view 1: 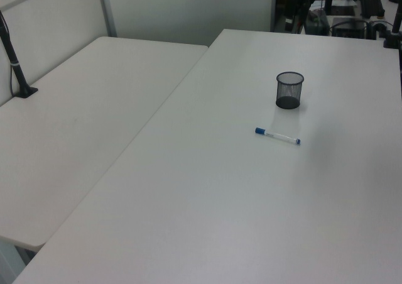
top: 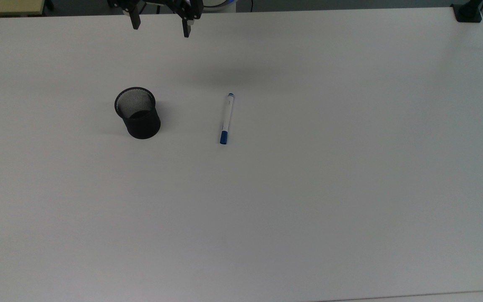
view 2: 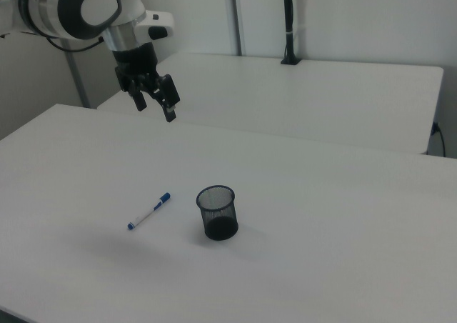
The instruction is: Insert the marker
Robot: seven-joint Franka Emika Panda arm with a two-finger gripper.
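- Top view: the marker [top: 227, 118] lay flat on the white counter [top: 308, 188], well apart from the black mesh cup [top: 137, 112], to the top view's right of it.
- The cup stood upright and empty, mouth open.
- Right view: the gripper [view 2: 154, 99] hung high above the counter, fingers [view 2: 171, 111] apart and holding nothing.
- Judgement: the step in hand was the approach to the marker; nothing had yet been grasped.
- Recommended: descend over the white barrel mid-length, fingers straddling it across its width, and close squarely so it does not roll.
- Recommended: tilt the marker upright before lowering it into the cup's mouth, clear of the rim.
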